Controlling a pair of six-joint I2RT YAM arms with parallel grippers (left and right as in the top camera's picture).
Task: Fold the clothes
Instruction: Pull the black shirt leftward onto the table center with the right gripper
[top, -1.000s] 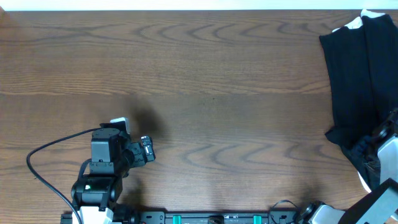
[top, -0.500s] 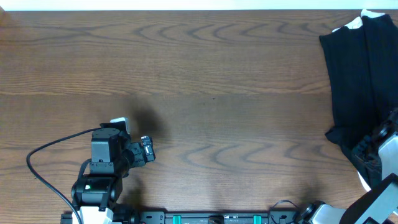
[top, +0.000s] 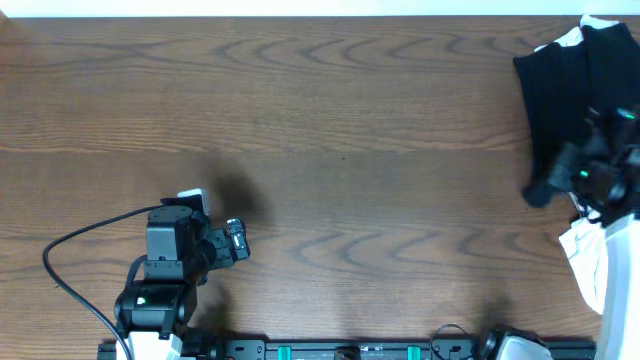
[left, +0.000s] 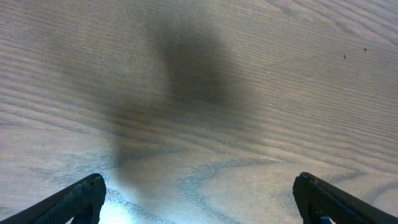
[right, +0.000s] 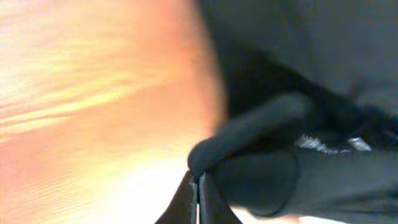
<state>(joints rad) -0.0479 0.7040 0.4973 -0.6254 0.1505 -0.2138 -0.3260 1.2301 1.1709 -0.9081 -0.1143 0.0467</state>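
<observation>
Pinching the black T-shirt (top: 560, 90) by a fold (top: 590, 262) is the right gripper (right: 198, 186). Far left, the left gripper (left: 199, 200) is gaping over table (top: 350, 120).

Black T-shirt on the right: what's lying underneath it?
White fabric peeks out beneath the soft black T-shirt at its far corner and near edge; the shirt covers everything else there.

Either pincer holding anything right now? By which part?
Right pincer is shut on the black T-shirt, pinching a rolled fold at its edge. Left pincer is open, holding nothing.
</observation>
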